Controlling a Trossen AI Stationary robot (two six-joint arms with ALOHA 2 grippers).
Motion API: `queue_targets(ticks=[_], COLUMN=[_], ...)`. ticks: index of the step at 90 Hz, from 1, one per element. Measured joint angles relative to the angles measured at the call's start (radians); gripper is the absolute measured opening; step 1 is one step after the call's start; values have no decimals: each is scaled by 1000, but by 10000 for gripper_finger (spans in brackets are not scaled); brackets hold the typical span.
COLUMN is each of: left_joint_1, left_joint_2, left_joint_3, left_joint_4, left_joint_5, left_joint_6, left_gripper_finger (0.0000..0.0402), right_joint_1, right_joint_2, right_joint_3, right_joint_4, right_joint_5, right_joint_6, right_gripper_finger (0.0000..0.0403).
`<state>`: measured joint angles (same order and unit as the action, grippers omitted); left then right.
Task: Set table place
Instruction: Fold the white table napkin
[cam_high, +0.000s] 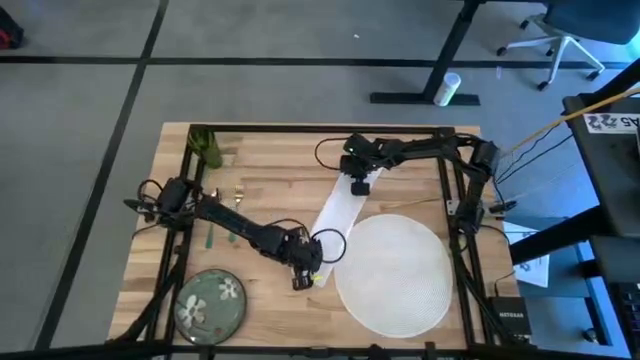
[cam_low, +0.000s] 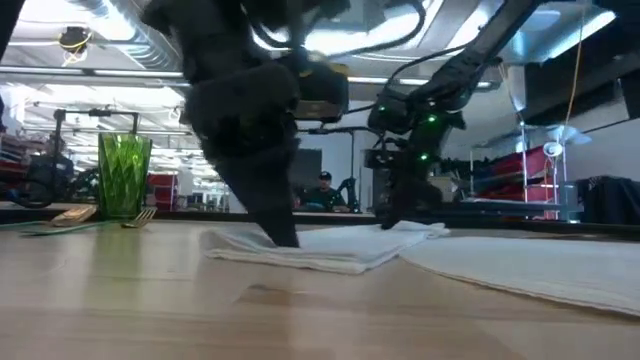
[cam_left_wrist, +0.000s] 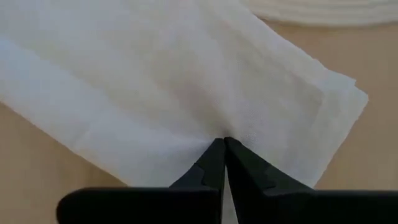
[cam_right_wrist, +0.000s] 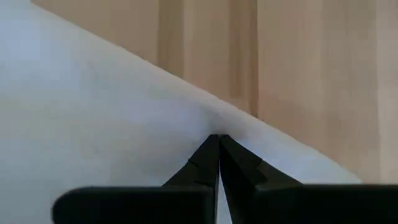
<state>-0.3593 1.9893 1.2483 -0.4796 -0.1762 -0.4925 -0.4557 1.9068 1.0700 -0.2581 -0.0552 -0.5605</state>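
Napkin (cam_high: 335, 212): thin, limp cloth, light. Left end effector (cam_high: 305, 279) and right end effector (cam_high: 358, 186) each pinch opposite ends; hold edges, keep taut.

The napkin (cam_high: 335, 215) is running out of the right wrist view on three sides, and its near end is lying hidden under the left gripper (cam_high: 303, 281) from above. Beside the napkin, the green fork (cam_high: 211, 236) and gold-coloured utensil (cam_high: 238, 198) are showing too small to make out.
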Motion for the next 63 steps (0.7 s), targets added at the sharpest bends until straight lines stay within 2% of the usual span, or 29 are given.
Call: queue_targets(ticks=[19, 32, 40, 45, 57, 63], left_joint_1=[-29, -22, -1, 14, 51, 60], left_joint_2=[-73, -145, -164, -181, -196, -194], left_joint_3=[-8, -3, -4, -4, -1, -1], left_joint_4=[-198, -287, -326, -328, -314, -325], left_joint_5=[-127, -236, -261, -269, -281, -280], left_joint_6=[-106, -110, -78, -45, 15, 28], left_gripper_finger=[0, 0, 0, 0, 0, 0], right_joint_1=[70, 105, 115, 122, 121, 105], right_joint_2=[65, 72, 65, 61, 60, 60], right_joint_3=[147, 222, 266, 292, 311, 295], right_joint_4=[-7, -29, -90, -136, -273, -306], right_joint_5=[-53, -62, -61, -29, 125, 146], right_joint_6=[-76, -126, -156, -173, -195, -200], right_gripper_finger=[0, 0, 0, 0, 0, 0])
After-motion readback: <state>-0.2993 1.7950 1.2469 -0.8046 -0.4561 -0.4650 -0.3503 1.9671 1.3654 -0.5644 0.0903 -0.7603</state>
